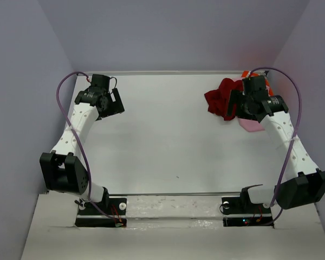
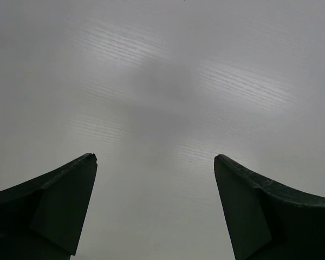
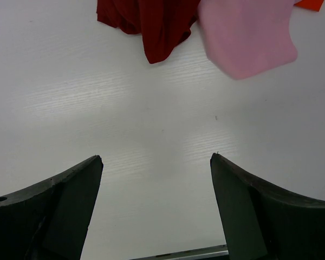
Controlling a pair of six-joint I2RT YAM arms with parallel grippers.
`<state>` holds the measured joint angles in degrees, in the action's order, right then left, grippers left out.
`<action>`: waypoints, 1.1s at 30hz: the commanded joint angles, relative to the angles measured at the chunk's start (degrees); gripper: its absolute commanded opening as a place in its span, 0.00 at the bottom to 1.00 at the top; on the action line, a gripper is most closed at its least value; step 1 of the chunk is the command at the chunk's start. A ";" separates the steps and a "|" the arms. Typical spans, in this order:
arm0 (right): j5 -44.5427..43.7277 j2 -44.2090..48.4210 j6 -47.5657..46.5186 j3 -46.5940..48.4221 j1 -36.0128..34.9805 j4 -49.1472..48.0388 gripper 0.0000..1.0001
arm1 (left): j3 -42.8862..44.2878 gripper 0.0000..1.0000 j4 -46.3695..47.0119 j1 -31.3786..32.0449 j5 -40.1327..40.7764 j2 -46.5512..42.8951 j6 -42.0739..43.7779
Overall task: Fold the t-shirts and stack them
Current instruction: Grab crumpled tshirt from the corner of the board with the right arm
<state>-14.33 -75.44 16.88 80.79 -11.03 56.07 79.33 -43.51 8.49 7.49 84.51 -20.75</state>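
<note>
Arm bases (image 1: 100, 212) up close; right gripper (image 3: 156, 160) hangs open by the bunched red shirt (image 3: 151, 24), pink shirt (image 3: 249, 35) and orange shirt (image 3: 312, 4) far right, probably lining up a grab. Left gripper (image 2: 154, 162) is open too, empty.

soft matt cloth t-shirts (image 3: 151, 24); smooth, faintly ribbed table top (image 3: 124, 108), perhaps plastic

The t-shirts (image 1: 222, 102) are heaped in the far right corner of the table (image 1: 168, 146): one on the left of the heap, a second (image 1: 252, 125) on its near right side, and a third (image 1: 267, 82) poking out at the very back. The right gripper (image 1: 234, 105) hangs over the table right at that heap, with the cloth lying just ahead of its fingertips. The left gripper (image 1: 117, 102) is across at the far left over bare table, well apart from the heap.
</note>
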 commanded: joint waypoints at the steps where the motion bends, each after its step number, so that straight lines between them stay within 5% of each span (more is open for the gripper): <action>1: -0.43 1.26 -0.10 0.24 -0.57 -2.11 0.86 | 1.53 0.99 -0.52 -0.49 0.86 -1.72 0.27; 18: 2.90 1.00 -2.03 -0.81 -0.57 -2.28 0.84 | 1.27 0.99 -0.53 -0.49 0.78 -1.71 0.89; 24: 1.23 -8.92 -1.15 -1.43 -0.57 -3.95 0.89 | 1.00 0.99 0.96 -0.49 -0.80 -3.30 1.42; 31: 3.78 -21.67 -0.80 9.19 1.27 -7.73 0.90 | -0.31 0.82 2.10 -0.49 -0.79 -5.58 2.47; 32: 5.35 -24.03 -1.50 10.60 1.88 -8.17 0.90 | -0.93 0.99 3.15 -0.49 -2.02 -6.11 3.52; 33: 5.01 -25.27 -1.59 12.18 3.02 -8.70 0.91 | -1.37 0.99 3.86 -0.49 -2.65 -6.89 4.31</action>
<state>-10.76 -99.35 16.16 85.97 -10.44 52.21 79.00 -42.33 8.49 7.05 81.93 -19.44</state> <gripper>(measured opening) 0.898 0.963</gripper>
